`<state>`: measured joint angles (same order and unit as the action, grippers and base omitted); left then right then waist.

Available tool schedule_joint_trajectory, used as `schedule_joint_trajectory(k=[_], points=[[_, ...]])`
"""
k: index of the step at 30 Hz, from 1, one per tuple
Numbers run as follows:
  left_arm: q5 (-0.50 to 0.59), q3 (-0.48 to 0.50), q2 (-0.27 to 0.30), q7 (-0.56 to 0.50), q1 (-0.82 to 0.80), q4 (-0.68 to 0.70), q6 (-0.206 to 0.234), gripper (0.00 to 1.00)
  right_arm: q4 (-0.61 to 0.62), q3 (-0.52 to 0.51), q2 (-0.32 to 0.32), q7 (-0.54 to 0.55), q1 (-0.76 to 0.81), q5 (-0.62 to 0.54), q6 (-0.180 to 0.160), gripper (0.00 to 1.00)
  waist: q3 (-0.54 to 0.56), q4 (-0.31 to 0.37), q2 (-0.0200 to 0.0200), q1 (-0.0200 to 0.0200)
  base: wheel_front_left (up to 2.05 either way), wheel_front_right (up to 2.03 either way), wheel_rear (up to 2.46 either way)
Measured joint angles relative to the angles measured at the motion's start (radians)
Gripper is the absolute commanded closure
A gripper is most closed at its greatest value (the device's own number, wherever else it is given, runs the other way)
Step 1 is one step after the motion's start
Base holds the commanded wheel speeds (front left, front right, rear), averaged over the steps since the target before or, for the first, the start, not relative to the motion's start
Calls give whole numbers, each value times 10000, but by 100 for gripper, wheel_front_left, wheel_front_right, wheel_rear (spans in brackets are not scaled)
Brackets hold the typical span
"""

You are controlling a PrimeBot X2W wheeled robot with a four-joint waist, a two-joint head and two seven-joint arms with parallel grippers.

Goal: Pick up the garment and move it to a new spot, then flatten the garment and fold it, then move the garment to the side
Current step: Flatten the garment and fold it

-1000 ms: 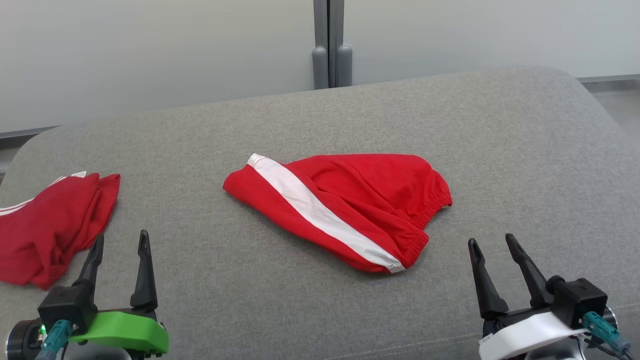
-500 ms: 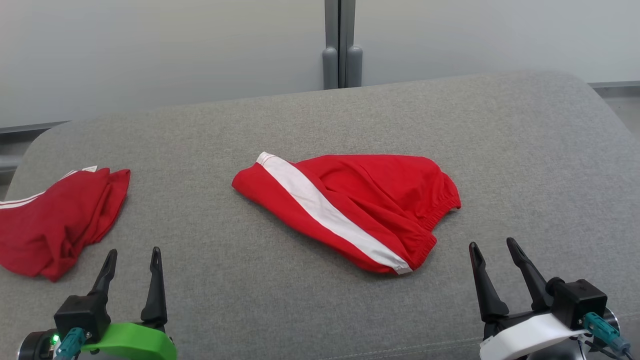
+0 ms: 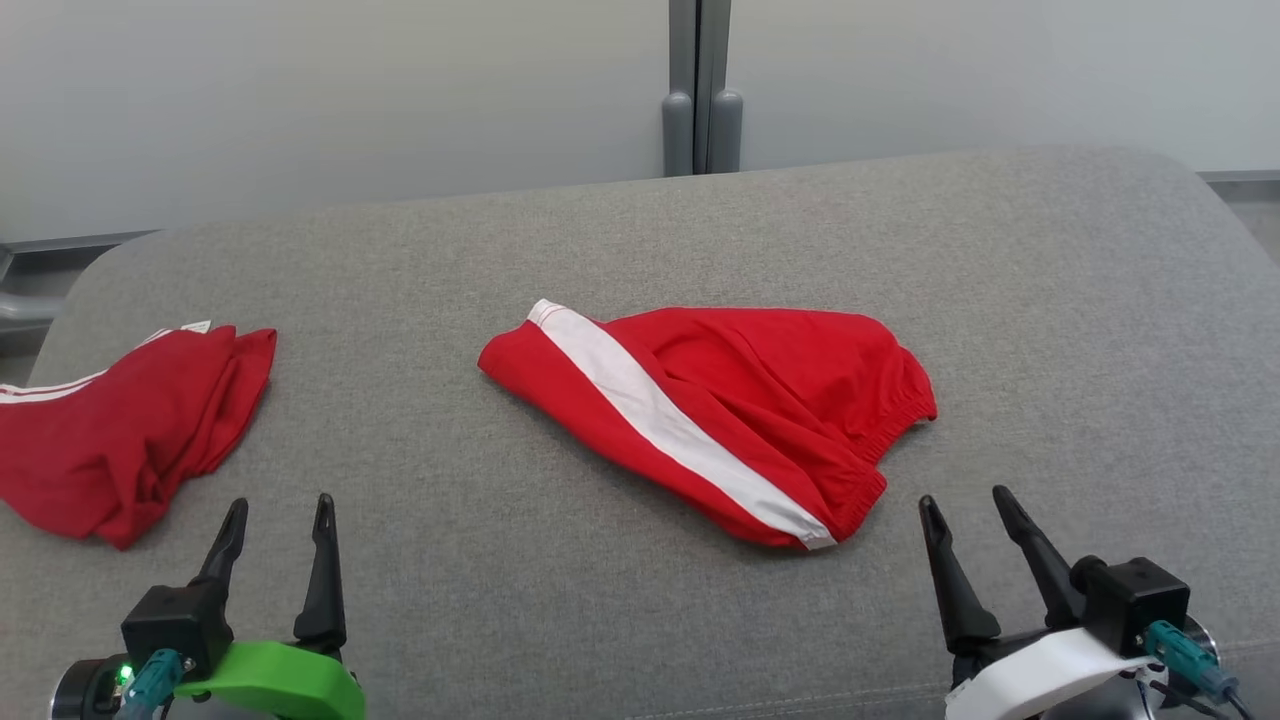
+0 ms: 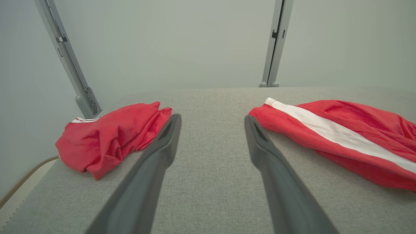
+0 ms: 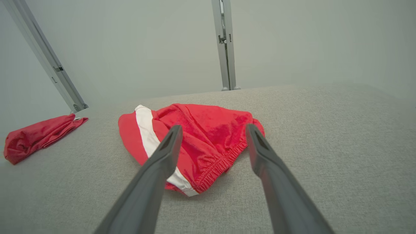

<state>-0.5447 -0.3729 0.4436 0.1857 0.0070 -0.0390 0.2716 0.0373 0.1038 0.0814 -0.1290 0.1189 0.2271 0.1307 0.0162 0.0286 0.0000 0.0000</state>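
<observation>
The red garment (white stripe down its side) lies mid-cushion on the grey padded surface, just ahead of the right gripper, whose jaws, like the left gripper's, stand wide and empty.

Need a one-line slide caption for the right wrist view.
Open right end effector poised before the red white-striped garment on the grey cushion; second red garment at far left.

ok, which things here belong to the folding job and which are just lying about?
Job: red shorts with a broad white side stripe, centre of the grey fabric cushion; left gripper and right gripper, both open, apart from it.
Lying about: crumpled red garment with thin white stripes at the left edge, probably not the target; grey metal post behind.
</observation>
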Motion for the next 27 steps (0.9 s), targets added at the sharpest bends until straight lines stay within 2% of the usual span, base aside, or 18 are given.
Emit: schedule_joint_trajectory(k=[2,5,9,20,24,27], points=[[-63,-111,-33,-127,-141,8,-125,0,-144,157,15,274,0,123,0,0,-60,-35,0,0,0,0,0],[-198,-426,-109,-539,-590,-19,-566,0,-447,456,77,612,2,299,0,0,-201,-83,0,0,0,0,0],[-445,-911,-222,-1605,-1481,-265,-1147,0,-976,872,144,863,-46,660,0,0,-541,-110,0,0,0,0,0],[-1394,-1733,-472,-4088,-4638,-1076,-3219,0,-2280,1674,221,422,-1202,1093,0,0,-1977,47,0,0,0,0,0],[-1682,-1868,-261,-4828,-5832,-1396,-3739,0,-2700,1912,232,111,-1816,1210,0,0,-2572,173,0,0,0,0,0],[-2174,-1977,-77,-5398,-6627,-1716,-3929,0,-3099,2249,209,-81,-2324,1289,0,0,-2999,308,0,0,0,0,0]])
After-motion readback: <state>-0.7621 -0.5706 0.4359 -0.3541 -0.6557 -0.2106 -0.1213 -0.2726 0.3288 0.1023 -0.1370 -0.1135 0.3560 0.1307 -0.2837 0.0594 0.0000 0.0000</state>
